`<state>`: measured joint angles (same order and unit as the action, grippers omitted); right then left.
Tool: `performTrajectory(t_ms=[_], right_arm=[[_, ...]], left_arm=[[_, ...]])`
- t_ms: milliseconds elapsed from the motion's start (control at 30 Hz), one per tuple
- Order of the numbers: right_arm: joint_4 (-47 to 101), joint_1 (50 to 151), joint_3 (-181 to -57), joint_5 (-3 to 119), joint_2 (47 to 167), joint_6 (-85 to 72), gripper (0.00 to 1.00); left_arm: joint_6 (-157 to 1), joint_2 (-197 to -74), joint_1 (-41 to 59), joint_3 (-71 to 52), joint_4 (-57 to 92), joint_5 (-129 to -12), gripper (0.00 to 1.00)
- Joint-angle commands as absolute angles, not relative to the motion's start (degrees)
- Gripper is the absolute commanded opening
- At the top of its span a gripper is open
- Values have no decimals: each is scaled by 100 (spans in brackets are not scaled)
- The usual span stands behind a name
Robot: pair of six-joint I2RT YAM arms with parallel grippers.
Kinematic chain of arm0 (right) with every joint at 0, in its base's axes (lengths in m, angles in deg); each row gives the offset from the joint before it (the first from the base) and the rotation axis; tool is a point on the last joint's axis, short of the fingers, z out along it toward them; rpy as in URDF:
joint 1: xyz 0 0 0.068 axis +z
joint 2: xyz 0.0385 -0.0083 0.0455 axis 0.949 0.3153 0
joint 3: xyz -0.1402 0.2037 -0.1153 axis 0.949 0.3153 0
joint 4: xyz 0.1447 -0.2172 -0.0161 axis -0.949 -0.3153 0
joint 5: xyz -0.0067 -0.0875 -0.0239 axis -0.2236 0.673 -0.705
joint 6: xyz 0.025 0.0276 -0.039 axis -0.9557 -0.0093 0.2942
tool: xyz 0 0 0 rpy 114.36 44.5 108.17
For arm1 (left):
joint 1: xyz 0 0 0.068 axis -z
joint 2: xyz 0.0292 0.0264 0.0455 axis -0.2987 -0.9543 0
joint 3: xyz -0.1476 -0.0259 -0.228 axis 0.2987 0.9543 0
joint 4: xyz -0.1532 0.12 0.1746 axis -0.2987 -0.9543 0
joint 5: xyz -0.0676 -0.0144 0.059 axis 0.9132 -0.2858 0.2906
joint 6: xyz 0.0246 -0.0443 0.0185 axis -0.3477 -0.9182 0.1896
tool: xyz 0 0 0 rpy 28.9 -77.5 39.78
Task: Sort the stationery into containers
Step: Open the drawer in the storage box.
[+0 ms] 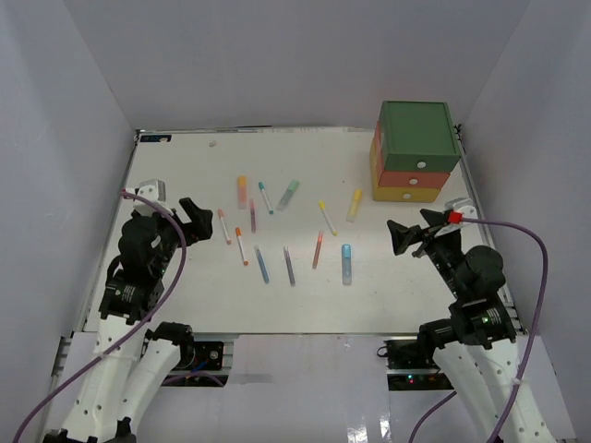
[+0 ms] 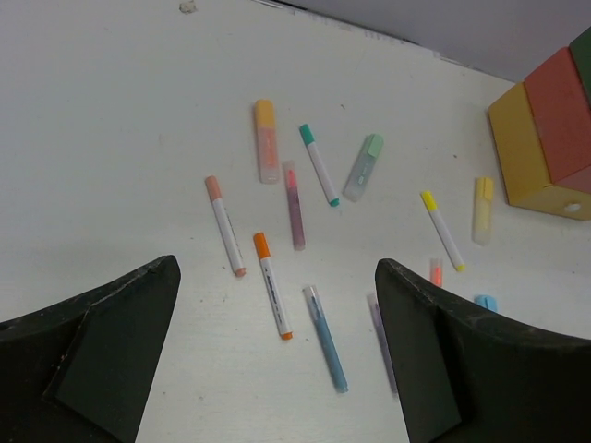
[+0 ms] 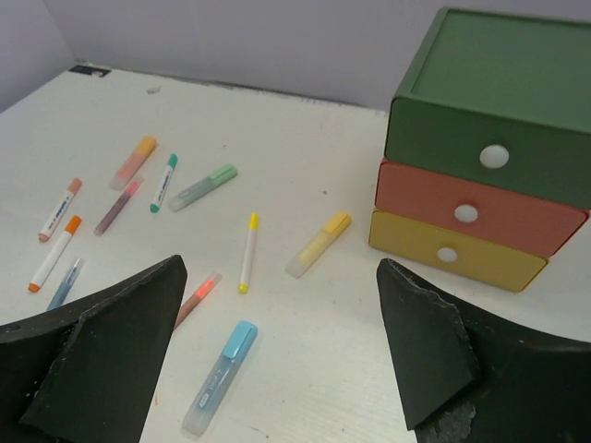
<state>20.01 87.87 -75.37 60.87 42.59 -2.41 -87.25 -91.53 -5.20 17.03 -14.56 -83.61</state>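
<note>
The left gripper (image 1: 198, 219) has its fingers (image 2: 120, 351) spread wide and released, and they grasp nothing. In front of their gap, on the white table (image 1: 175, 166), lie an orange-capped pen (image 2: 273, 297) and a blue pen (image 2: 326, 338); a purple pen (image 2: 381, 341) lies close to the right finger. Further ahead lie the other pens and highlighters, all flat and apart from one another. The right gripper (image 1: 398, 237) is also released, and its fingers (image 3: 425, 351) hold nothing. Ahead of their gap lies a blue highlighter (image 3: 220, 377), and beyond it a yellow pen (image 3: 247, 252) and a yellow highlighter (image 3: 318, 244). Ahead of the right finger stand the three containers in one stack: the green drawer (image 3: 499, 120) on top, the orange-red drawer (image 3: 462, 208) under it, the yellow drawer (image 3: 452, 249) lowest. All three are closed.
</note>
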Motion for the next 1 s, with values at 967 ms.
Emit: performTrajectory(t_ms=[967], right_arm=[[2573, 7479, -10087, 6550, 9304, -228, 90]], left_arm=[[-8056, -10516, -534, 2009, 202, -8912, 98]])
